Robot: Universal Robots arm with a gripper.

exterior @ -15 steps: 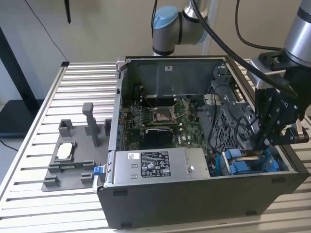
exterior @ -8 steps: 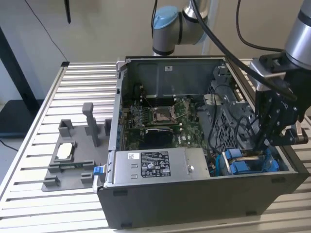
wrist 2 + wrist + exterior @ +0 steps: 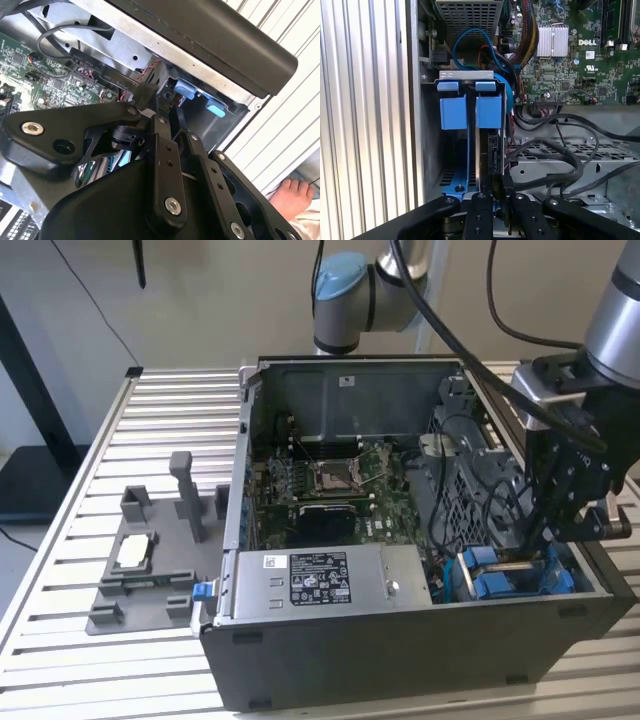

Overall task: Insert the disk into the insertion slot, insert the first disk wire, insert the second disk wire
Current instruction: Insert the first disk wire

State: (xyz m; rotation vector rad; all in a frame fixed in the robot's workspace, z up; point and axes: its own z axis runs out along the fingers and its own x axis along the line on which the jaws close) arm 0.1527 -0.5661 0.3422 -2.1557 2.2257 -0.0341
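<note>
The gripper [image 3: 497, 194] clamps a black plug [image 3: 497, 181] at the seated disk [image 3: 490, 114]; it needs a square, straight, gentle push.

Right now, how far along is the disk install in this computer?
Done: the blue-framed disk sits in the bay slot. In hand: the gripper looks shut on a black connector at the disk's edge. Left: I cannot tell that either wire is seated yet.
</note>
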